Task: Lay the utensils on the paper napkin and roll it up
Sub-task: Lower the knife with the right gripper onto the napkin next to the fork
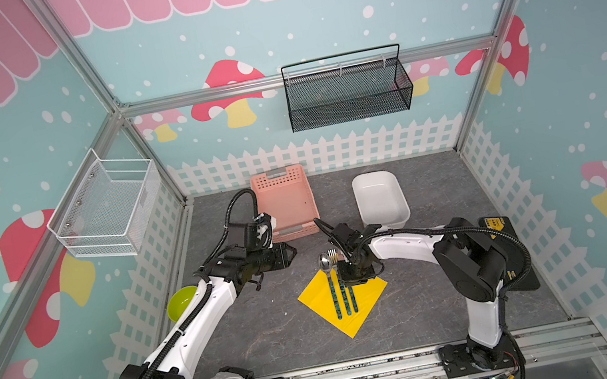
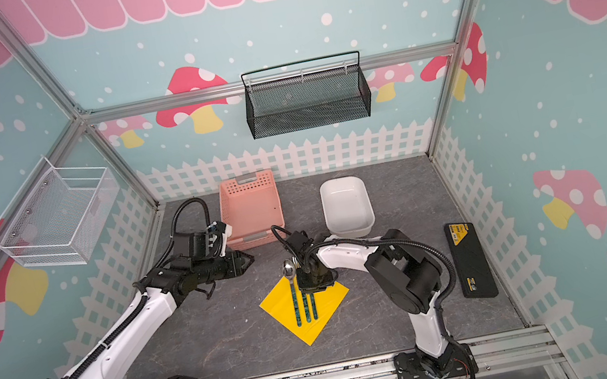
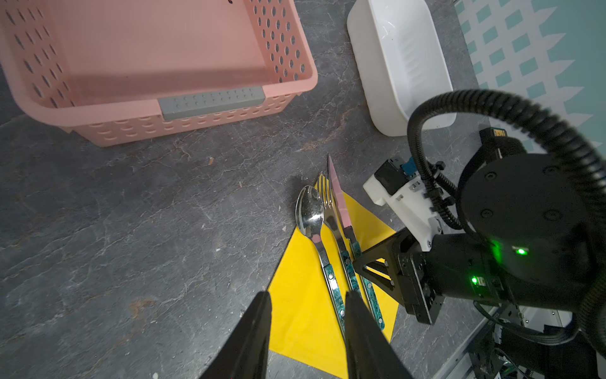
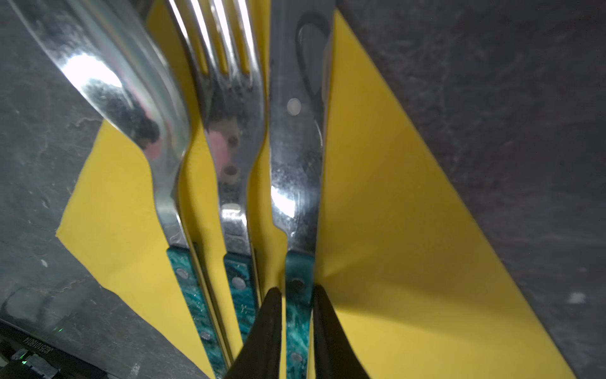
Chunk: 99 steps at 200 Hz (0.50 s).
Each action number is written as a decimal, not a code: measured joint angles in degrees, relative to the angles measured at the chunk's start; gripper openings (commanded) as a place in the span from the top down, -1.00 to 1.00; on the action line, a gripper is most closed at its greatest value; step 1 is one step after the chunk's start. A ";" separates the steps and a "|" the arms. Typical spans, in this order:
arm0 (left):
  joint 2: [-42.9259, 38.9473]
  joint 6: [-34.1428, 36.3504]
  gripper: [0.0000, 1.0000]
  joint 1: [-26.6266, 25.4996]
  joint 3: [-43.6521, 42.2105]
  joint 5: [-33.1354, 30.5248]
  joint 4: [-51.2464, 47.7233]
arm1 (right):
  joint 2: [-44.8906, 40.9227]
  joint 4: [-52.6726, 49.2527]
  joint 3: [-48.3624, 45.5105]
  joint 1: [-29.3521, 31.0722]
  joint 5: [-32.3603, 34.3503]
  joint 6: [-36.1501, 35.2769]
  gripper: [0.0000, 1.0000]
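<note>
Teal mushroom-print walls (image 1: 307, 29) and white picket-fence trim (image 1: 329, 152) enclose a grey marbled tabletop (image 1: 259, 333).

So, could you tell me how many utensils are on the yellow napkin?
3: spoon, fork and knife, side by side, handles on the napkin, heads at its far corner. No more seem hidden.

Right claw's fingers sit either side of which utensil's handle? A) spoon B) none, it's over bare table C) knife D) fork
C: in the right wrist view the right claw flanks the handle of the knife; the fork and spoon lie beside it on the napkin.
</note>
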 measured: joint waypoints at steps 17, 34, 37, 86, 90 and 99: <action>0.00 0.02 0.21 -0.02 0.00 -0.20 -0.02 | 0.04 -0.07 0.13 0.00 0.07 -0.04 0.67; 0.00 0.02 0.21 -0.04 0.00 -0.20 -0.02 | 0.04 -0.09 0.20 0.00 0.13 0.00 0.71; 0.00 0.02 0.21 -0.04 0.00 -0.22 -0.02 | 0.04 -0.11 0.24 0.00 0.15 -0.15 0.71; 0.13 0.02 0.21 -0.42 0.02 -0.26 -0.02 | 0.28 -1.11 1.57 0.00 0.96 -0.35 0.76; 0.13 0.02 0.21 -0.42 0.02 -0.28 -0.04 | 0.31 -1.18 1.70 0.00 1.05 -0.37 0.76; 0.17 0.02 0.21 -0.42 0.02 -0.37 -0.07 | 0.33 -1.36 2.03 0.00 1.20 -0.42 0.76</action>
